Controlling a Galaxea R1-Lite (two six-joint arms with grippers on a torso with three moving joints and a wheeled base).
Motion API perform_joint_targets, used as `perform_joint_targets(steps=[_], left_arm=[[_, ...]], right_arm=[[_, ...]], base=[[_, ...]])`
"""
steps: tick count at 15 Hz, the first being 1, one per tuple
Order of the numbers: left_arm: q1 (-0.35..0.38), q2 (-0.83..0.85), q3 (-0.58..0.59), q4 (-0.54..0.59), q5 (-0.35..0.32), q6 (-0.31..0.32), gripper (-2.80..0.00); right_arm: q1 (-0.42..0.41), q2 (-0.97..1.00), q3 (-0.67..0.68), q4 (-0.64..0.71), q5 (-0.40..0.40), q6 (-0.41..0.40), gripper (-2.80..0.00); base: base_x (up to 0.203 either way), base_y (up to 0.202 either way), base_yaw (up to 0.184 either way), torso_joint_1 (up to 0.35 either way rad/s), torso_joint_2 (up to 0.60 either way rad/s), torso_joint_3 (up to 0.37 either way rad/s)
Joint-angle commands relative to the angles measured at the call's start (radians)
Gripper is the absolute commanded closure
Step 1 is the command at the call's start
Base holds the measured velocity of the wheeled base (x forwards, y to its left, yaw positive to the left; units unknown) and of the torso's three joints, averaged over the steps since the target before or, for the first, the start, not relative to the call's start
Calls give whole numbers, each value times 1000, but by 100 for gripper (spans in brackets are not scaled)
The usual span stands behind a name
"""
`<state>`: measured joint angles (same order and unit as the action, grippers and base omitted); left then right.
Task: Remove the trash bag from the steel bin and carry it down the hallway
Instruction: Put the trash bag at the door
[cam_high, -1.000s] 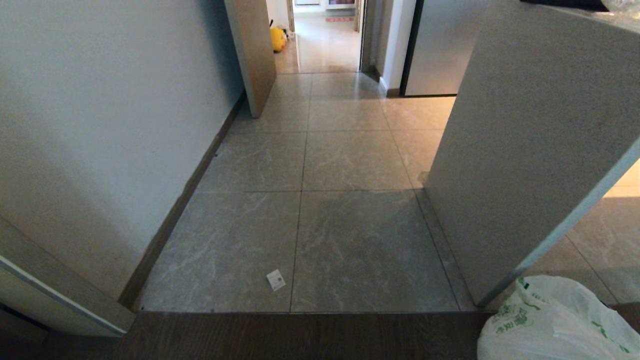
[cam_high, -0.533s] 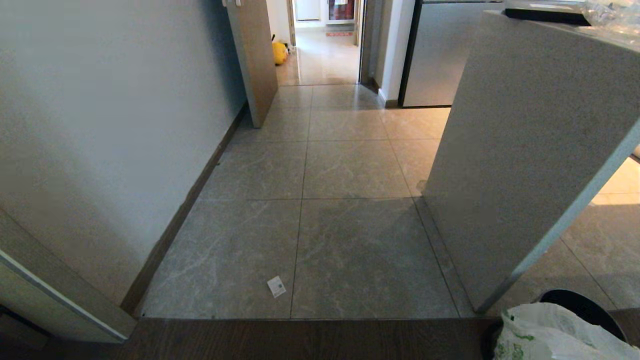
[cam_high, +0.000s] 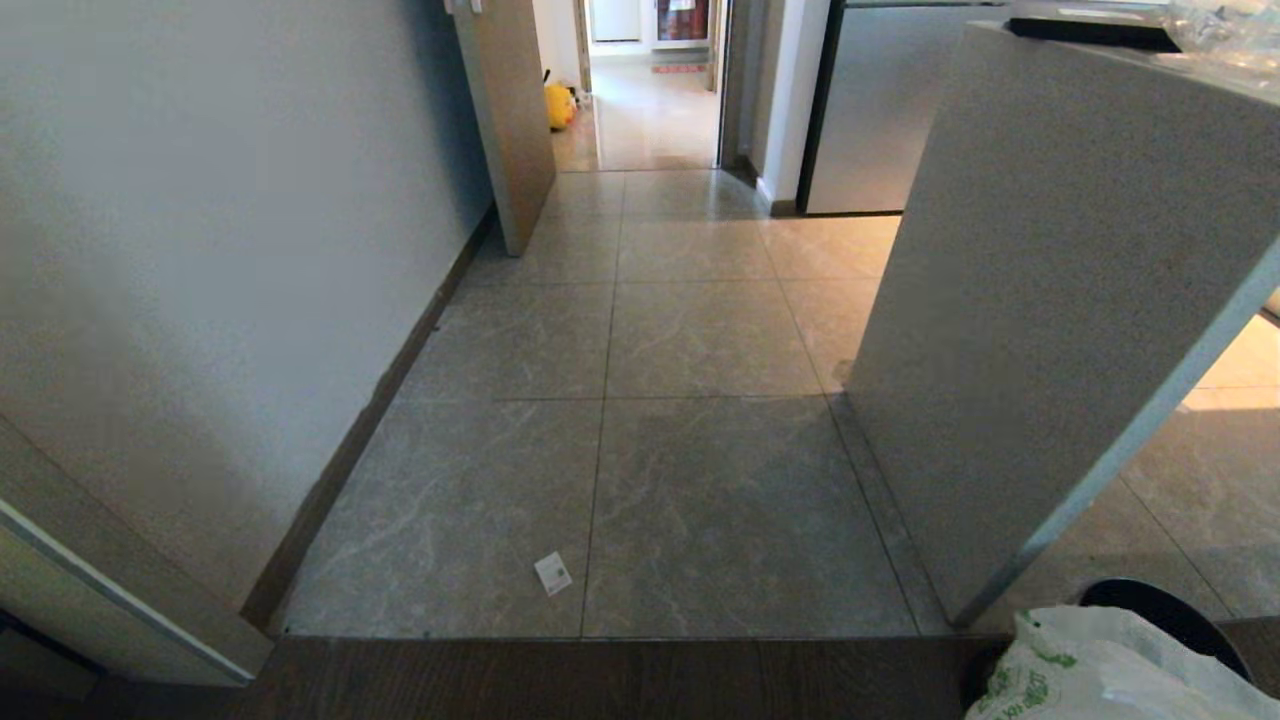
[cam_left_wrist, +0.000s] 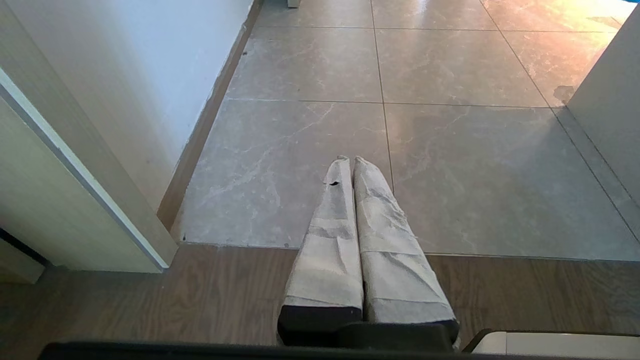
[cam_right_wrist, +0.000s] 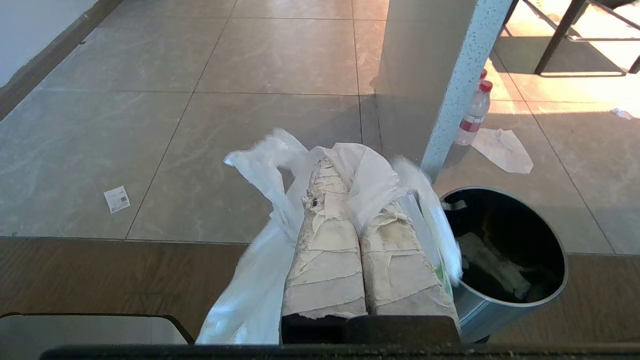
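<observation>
Right gripper (cam_right_wrist: 345, 200) is gripping the trash bag (cam_right_wrist: 260, 280), now sitting lower at five o'clock beside the uncovered steel bin (cam_right_wrist: 505, 260); extraction appearing complete, hallway (cam_high: 655, 100) waiting at twelve. Left gripper (cam_left_wrist: 350, 162) clenched, idle.

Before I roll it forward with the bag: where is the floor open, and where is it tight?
Open: the grey tiles between the wall and the counter end panel, apart from one paper scrap. Crowded: by the steel bin, where a bottle and crumpled paper lie behind it.
</observation>
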<state>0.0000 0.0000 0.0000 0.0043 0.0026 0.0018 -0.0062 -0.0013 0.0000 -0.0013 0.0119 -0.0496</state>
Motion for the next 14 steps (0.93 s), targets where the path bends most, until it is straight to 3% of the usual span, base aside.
perform_joint_targets(steps=[1,5,10,14], left_arm=[[0,0,0,0,0,-2,0],[0,0,0,2,2,-2,0],[0,0,0,2,0,-2,0],[0,0,0,2,0,-2,0]], right_arm=[[0,1,0,0,0,-1,0],[0,1,0,0,0,-1,0],[0,3,0,0,0,-1,0],[0,2,0,0,0,-1,0]], base=[[0,0,0,0,0,0],[0,0,0,0,0,0],[1,-151,2,1,3,3],[0,-20,-2,2,0,2]])
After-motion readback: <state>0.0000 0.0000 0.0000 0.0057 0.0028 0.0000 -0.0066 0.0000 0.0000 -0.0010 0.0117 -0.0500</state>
